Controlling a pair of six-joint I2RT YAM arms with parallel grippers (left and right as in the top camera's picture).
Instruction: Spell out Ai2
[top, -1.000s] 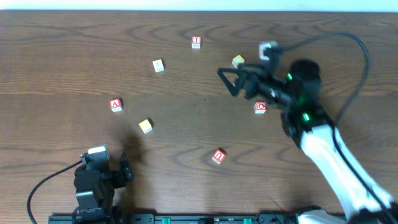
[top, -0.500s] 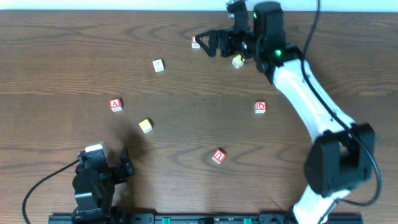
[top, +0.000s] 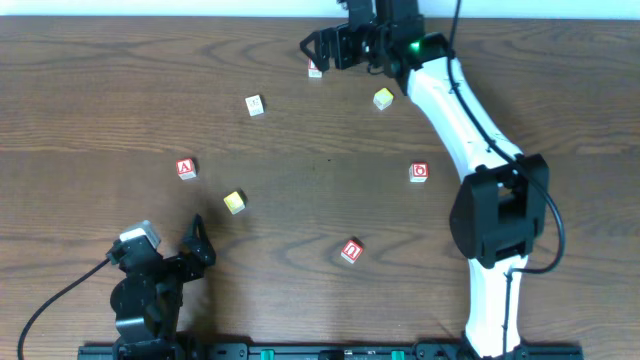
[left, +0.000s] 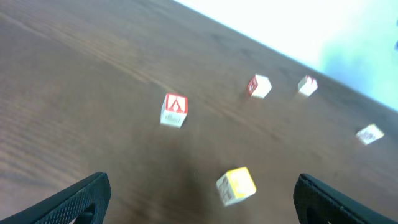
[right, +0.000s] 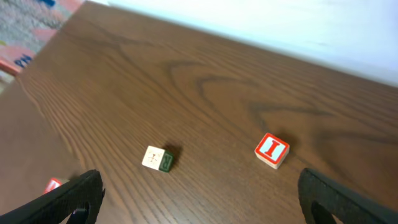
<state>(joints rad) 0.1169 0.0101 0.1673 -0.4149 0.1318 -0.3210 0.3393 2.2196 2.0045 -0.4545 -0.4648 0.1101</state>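
Note:
Small letter cubes lie scattered on the brown table. The red "A" cube (top: 186, 169) sits at the left, also in the left wrist view (left: 174, 109). The red "I" cube (top: 315, 68) sits at the far edge, also in the right wrist view (right: 272, 150). A red "2" cube (top: 351, 251) lies near the front middle. My right gripper (top: 322, 48) is open and empty, hovering right by the "I" cube. My left gripper (top: 196, 247) is open and empty at the front left, facing a yellow cube (left: 236, 185).
A yellow cube (top: 234, 203), a white and green cube (top: 255, 105) that also shows in the right wrist view (right: 158, 158), another yellow cube (top: 382, 98) and a red "O" cube (top: 419, 171) lie about. The table's far edge runs just behind the right gripper.
My right arm has swung from the right middle up to the far edge, ending by the "I" cube. My left gripper has tilted slightly at the front left.

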